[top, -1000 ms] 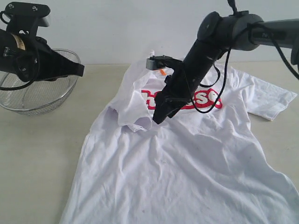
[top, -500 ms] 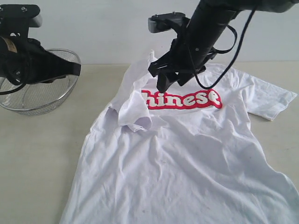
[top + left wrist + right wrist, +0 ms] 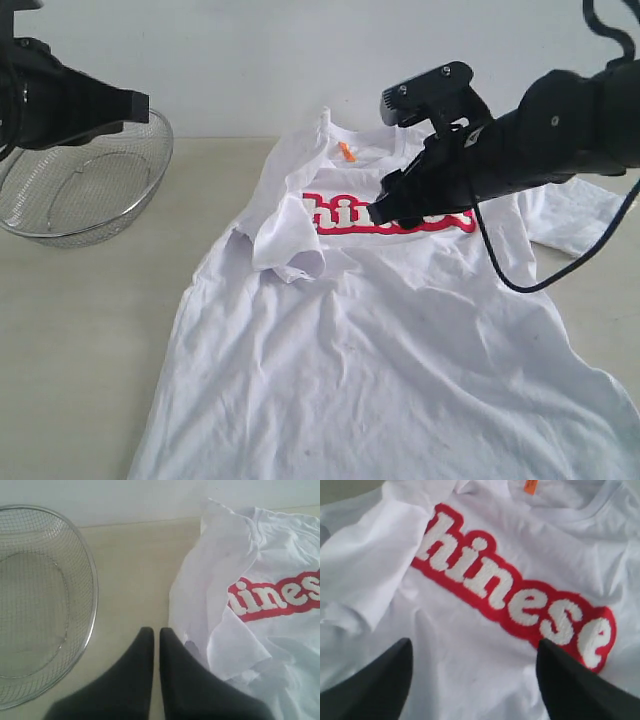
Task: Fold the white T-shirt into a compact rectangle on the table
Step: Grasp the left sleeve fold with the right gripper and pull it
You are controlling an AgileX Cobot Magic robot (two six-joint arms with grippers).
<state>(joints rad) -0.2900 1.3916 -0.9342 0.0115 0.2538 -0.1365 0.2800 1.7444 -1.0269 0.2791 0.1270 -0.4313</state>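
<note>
The white T-shirt point(image 3: 400, 340) lies face up on the table point(image 3: 100, 320), with its left sleeve point(image 3: 285, 245) folded inward over the chest beside the red-and-white lettering point(image 3: 345, 215). An orange neck tag point(image 3: 346, 152) shows at the collar. My right gripper point(image 3: 383, 211) hangs open well above the lettering point(image 3: 515, 600), nothing between its fingers; in the right wrist view it point(image 3: 474, 647) frames bare shirt cloth point(image 3: 530, 540). My left gripper point(image 3: 143, 103) is shut and empty, up at the far left over the bowl. In its wrist view it point(image 3: 153, 631) points at bare table point(image 3: 135, 570) beside the shirt's edge point(image 3: 200, 605).
A wire mesh bowl point(image 3: 80, 190) stands on the table at the back left, under the left arm; the left wrist view shows it point(image 3: 35, 605) empty. A pale wall runs behind the table's far edge. The shirt's right sleeve point(image 3: 590, 215) lies flat at the far right.
My right gripper left the folded sleeve, rose, then swung right and down over the lettering, its jaws spreading wider. The left arm drew back slightly to the left.
</note>
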